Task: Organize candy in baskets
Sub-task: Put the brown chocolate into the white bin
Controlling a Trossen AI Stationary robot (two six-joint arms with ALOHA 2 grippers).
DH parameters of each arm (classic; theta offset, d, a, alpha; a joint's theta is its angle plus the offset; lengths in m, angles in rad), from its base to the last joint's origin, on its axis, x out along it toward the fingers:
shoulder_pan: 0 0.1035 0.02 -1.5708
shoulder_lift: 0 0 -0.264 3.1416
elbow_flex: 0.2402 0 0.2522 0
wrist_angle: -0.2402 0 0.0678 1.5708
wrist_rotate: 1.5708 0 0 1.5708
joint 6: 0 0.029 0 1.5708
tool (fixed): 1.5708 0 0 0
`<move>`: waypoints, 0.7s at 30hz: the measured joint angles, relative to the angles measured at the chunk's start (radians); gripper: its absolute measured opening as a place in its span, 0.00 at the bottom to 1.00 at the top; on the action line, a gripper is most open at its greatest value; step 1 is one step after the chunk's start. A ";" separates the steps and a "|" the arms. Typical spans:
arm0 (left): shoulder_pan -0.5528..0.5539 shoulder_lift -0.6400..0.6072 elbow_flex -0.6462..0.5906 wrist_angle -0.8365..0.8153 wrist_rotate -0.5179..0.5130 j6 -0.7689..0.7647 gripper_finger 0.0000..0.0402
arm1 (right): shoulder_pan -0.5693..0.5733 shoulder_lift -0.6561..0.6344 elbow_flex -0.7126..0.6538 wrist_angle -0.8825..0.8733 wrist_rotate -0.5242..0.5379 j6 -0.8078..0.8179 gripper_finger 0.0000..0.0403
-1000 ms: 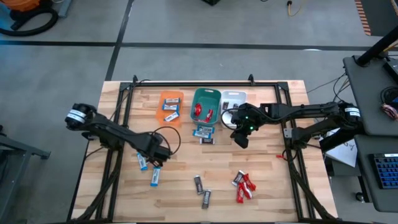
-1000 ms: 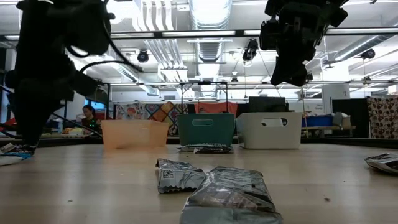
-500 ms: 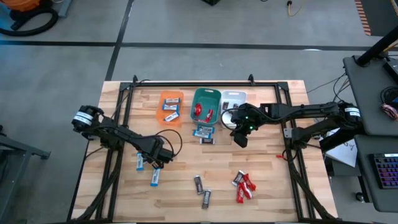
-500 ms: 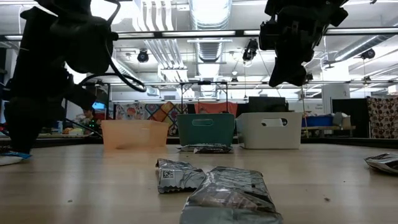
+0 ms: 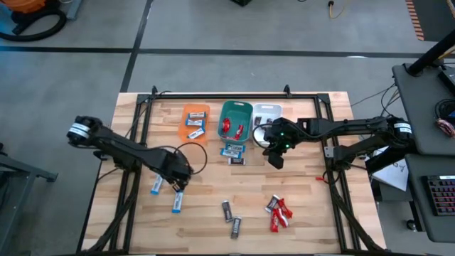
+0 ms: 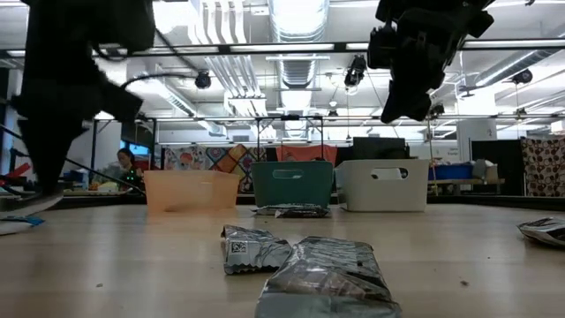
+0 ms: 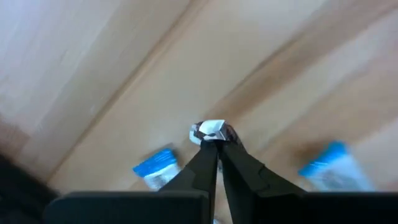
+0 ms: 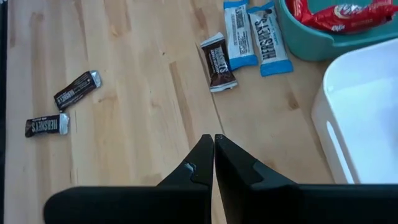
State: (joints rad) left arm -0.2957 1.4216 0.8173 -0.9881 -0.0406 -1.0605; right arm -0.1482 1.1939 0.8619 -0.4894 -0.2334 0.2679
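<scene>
Between the fingertips of the left gripper [image 7: 217, 140], which a second ago stood apart over the table and have now pinched together, sits what looks like a white-and-dark candy [image 7: 210, 131], so a carry to the orange basket [image 5: 196, 124] probably follows, while the right gripper [image 8: 214, 140] hangs shut beside the white basket [image 8: 367, 118].

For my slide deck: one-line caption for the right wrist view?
Shut right gripper above the wooden table, near scattered dark candy bars and the white basket.
</scene>
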 joint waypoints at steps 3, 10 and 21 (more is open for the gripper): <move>0.011 -0.087 0.000 0.049 -0.027 0.034 0.00 | 0.000 0.000 0.000 0.011 0.001 -0.024 0.02; 0.082 -0.274 0.000 0.276 -0.115 0.265 0.00 | 0.000 0.000 0.000 0.089 0.000 -0.085 0.02; 0.360 -0.323 0.000 0.769 -0.018 1.000 0.00 | 0.000 0.000 0.000 0.210 0.002 -0.288 0.02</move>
State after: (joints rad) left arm 0.0639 1.0986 0.8175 -0.2194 -0.0589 -0.0607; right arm -0.1486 1.1942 0.8618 -0.2795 -0.2312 -0.0205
